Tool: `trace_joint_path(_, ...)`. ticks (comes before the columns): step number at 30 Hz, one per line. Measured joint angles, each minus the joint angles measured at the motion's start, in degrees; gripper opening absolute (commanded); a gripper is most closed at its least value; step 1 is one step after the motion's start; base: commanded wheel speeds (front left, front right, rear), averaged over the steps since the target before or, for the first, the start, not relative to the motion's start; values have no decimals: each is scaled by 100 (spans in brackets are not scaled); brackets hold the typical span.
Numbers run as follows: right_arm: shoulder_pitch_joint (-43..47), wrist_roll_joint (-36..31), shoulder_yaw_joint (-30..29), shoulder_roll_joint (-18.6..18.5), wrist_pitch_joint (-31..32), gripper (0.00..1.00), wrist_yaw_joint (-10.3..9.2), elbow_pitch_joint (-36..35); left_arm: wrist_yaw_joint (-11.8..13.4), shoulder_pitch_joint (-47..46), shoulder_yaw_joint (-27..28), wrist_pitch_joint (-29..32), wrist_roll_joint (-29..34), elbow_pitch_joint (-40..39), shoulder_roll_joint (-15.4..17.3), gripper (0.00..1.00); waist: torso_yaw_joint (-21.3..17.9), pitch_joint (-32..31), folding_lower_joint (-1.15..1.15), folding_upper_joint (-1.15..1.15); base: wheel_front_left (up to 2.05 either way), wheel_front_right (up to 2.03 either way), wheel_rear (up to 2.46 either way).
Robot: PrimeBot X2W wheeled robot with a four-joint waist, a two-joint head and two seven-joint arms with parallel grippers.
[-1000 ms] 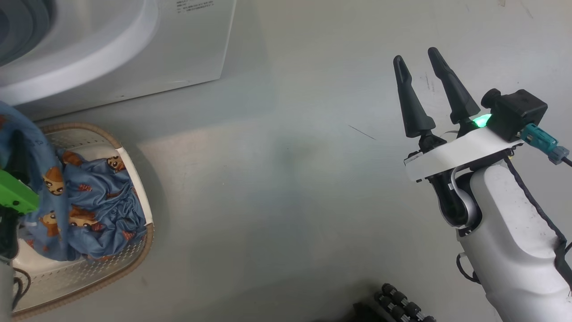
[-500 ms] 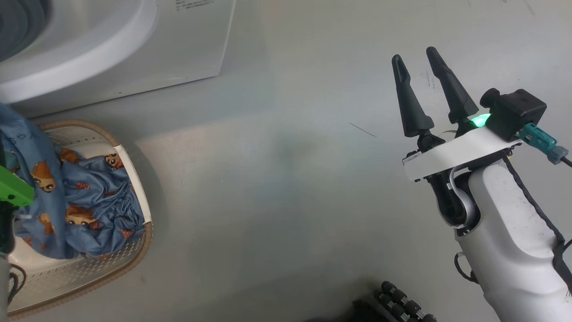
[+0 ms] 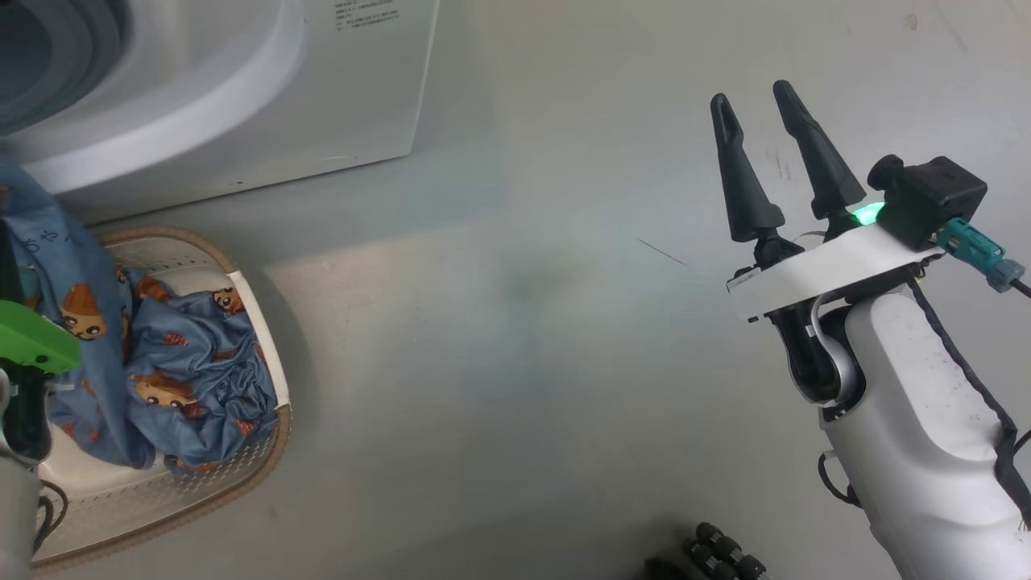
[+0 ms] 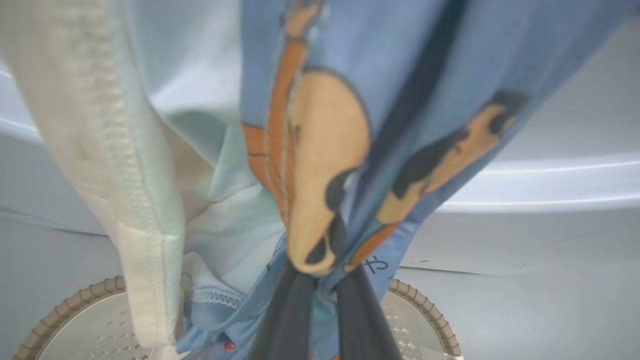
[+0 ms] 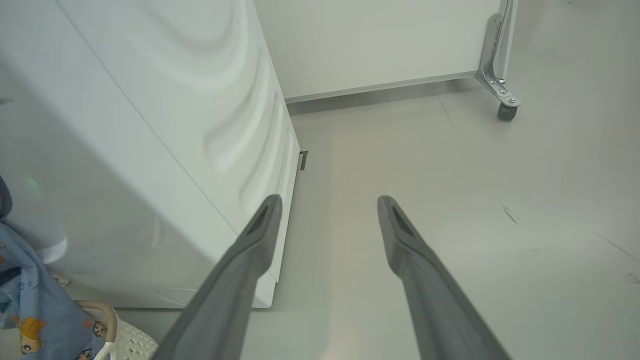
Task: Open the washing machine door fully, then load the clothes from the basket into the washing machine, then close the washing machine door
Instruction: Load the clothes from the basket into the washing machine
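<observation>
Over the oval cream basket (image 3: 242, 477), my left gripper (image 4: 320, 282) pinches the blue cartoon clothes (image 3: 201, 379), higher now, ready to load; right gripper (image 3: 751, 97) wide.

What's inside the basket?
Bunched blue clothes with little cartoon figures lie in the basket. Some of the cloth hangs up out of it, pinched in the left gripper. Bare cream plastic shows beside the pile. Whatever lies under the pile is covered.
</observation>
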Motion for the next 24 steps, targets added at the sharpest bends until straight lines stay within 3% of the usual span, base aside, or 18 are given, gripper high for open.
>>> trace_joint_path(6,8,0,10,13,0,100,0,40,0,185,-85,-463,-40,-186,63,0,65,-174,0,0,0,0,0)
trace_joint_path(14,105,0,-32,9,0,100,0,112,0,689,-92,-620,-162,-509,113,0,119,-457,0,0,0,0,0)
trace_joint_path(24,313,0,-105,-97,0,100,0,132,0,896,156,-644,-301,-1395,-63,0,312,-737,0,0,0,0,0)
